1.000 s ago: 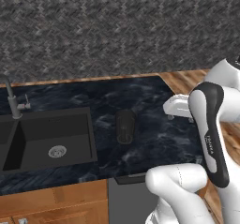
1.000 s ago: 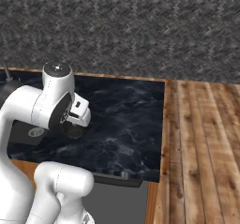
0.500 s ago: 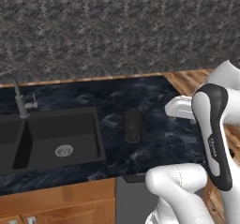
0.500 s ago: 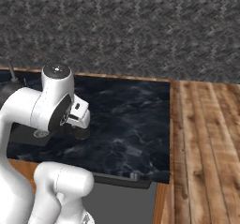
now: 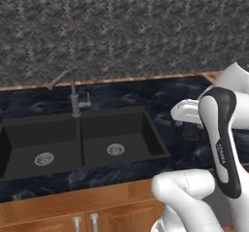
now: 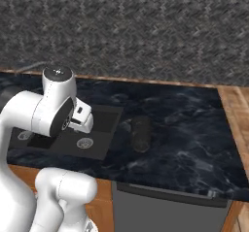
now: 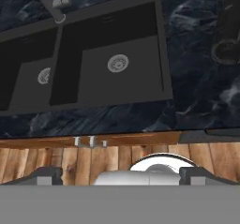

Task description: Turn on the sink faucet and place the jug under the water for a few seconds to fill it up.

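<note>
1. I am holding my hand (image 5: 184,113) raised above the counter (image 6: 194,143) with its fingers spread wide apart and gripping nothing; this posture is keeping it clear of everything while I line up on the work.
2. The jug (image 6: 141,133) is standing upright on the counter just beside the sink (image 5: 82,141), well off to the right of my hand, so it is sitting ready for a top-down or side grasp.
3. The sink faucet (image 5: 74,96) is rising behind the divider between the two basins, well apart from my hand, on its far left side. No water is running, so its lever is likely still needing attention.
4. In the hand view, the jug (image 7: 228,31) is lying toward the upper right edge and the faucet (image 7: 50,3) toward the upper left.
</note>
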